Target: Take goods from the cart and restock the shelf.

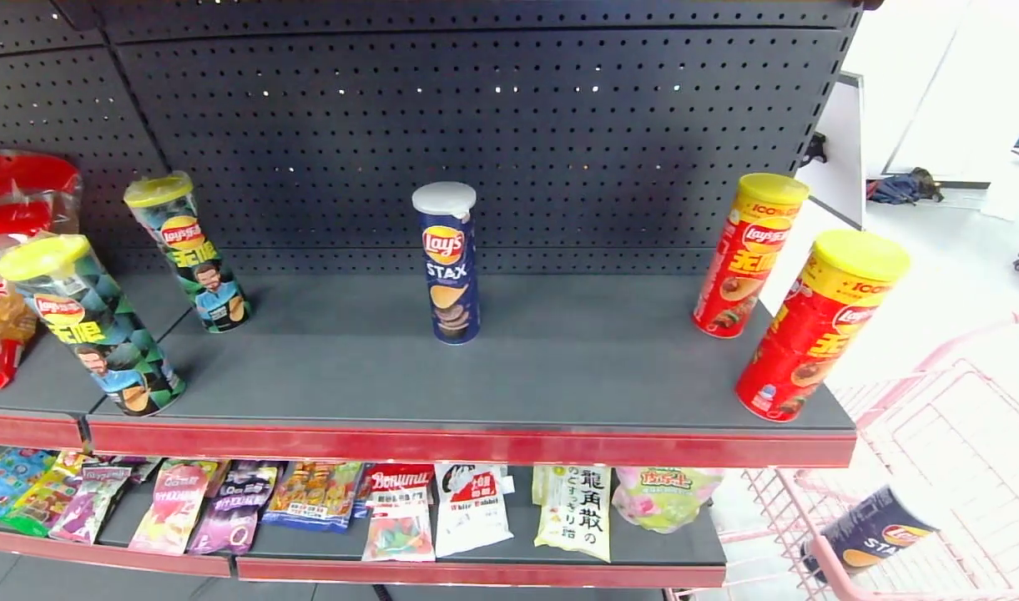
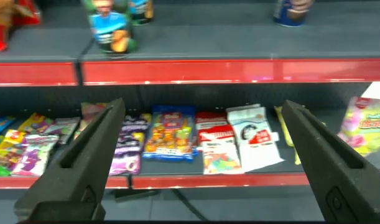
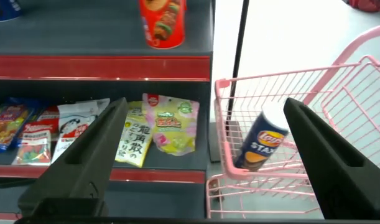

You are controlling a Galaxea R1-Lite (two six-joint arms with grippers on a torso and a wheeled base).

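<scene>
A dark blue chip can (image 1: 872, 527) lies tilted inside the pink wire cart (image 1: 968, 467) at the lower right; the right wrist view shows this can (image 3: 263, 140) leaning in the cart (image 3: 339, 87). Another blue can (image 1: 448, 263) stands upright mid-shelf on the grey shelf (image 1: 476, 367). Two red cans (image 1: 749, 255) (image 1: 819, 325) stand at the shelf's right, two green-patterned cans (image 1: 188, 250) (image 1: 88, 324) at its left. My right gripper (image 3: 202, 155) is open, facing the cart and shelf from a distance. My left gripper (image 2: 202, 155) is open in front of the lower shelf.
The lower shelf (image 1: 476, 551) holds several snack bags (image 1: 471, 505). Red bags (image 1: 8, 250) crowd the far left of the upper shelf. A dark pegboard (image 1: 476, 125) backs the shelf. Wide bare stretches flank the blue can.
</scene>
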